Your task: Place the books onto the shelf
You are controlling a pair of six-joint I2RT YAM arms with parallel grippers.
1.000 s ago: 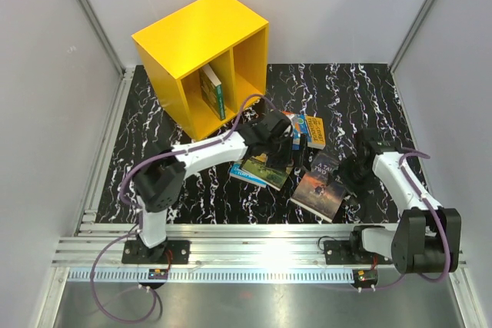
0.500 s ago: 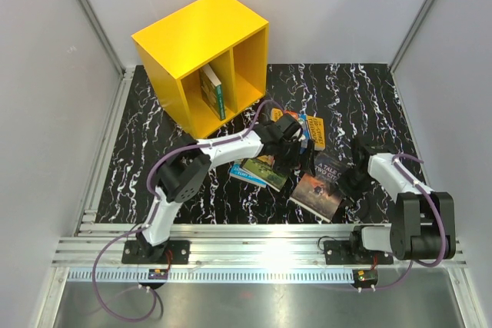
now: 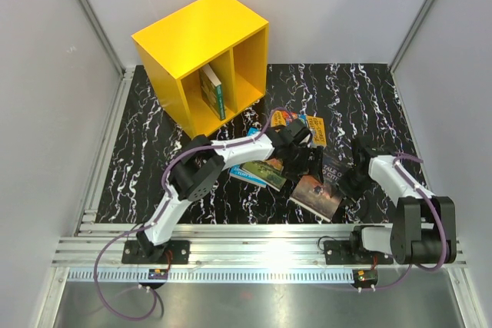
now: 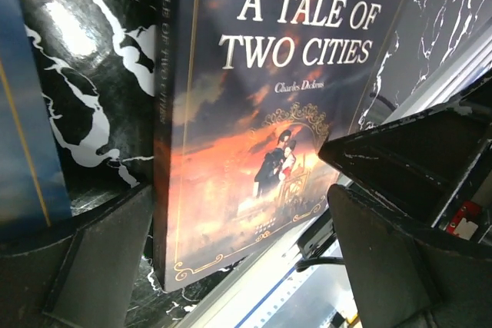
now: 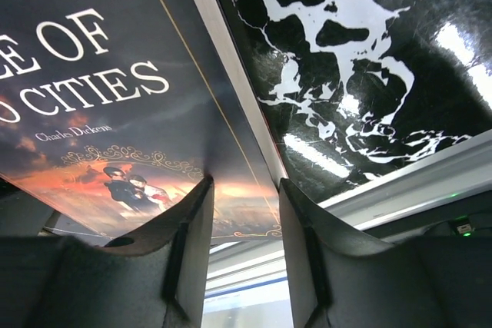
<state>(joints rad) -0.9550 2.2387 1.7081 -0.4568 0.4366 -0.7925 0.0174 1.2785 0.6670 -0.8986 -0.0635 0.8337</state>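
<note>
The yellow shelf [image 3: 200, 32] stood at the far left of the black marbled table [image 3: 369, 105], its open side turned toward the near right. A green-spined book [image 3: 213, 90] stood upright in its left compartment, close to the divider. The other books lay flat on the table, near the middle, the far ones close to the shelf. A green-and-blue book [image 3: 257, 172] lay to the near left of the group and two orange-yellow books [image 3: 311, 130] lay at its far side. A dark book [image 3: 317, 193], titled "A Tale of Two Cities", lay nearest the aluminium rail [image 3: 254, 232] at the table's near edge. The left arm reached across from the left, and the left gripper [image 3: 305, 160] hung low over the left edge of the dark book. Its pincer was spread wide, one finger on each side of the cover in the wrist view, and it held nothing. The right gripper [image 3: 348, 183] was down at the right edge of the same book. In its wrist view the two fingers [image 5: 184, 266] stood only a narrow gap apart, and the pale page edge of the dark book ran into that gap. The left finger was over the cover and the right finger over the table beside it. It could not be told whether the pads were pressing on the book or were short of it.
</note>
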